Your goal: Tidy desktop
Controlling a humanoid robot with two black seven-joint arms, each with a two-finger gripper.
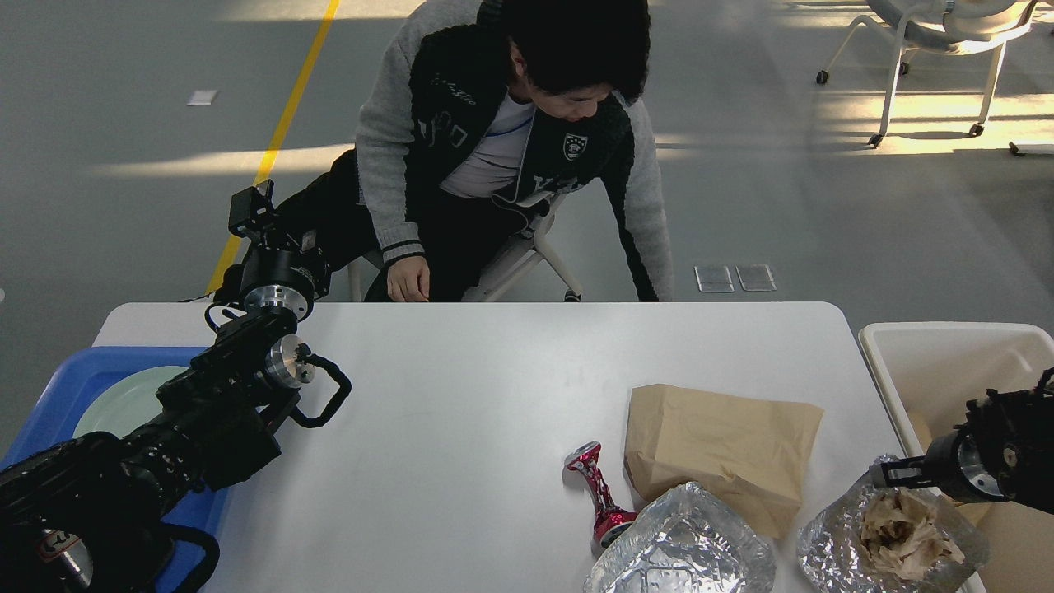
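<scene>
the right tool (885, 475), its opening too dark to tell, hovers at the rim of the foil tray (893, 539) just below it on the table (461, 428); thin, crushable foil, best pinched at its rim.

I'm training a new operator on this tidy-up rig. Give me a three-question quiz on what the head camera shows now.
1. True or false: the crushed red can stands upright on the desktop.
2. Which item holds crumpled paper?
A. the brown paper bag
B. the foil tray under the right gripper
C. the empty foil tray
3. Fill in: the pale plate lies in the ____ tray.

Key: 1 false, it lies on its side; 2 B; 3 blue.
</scene>
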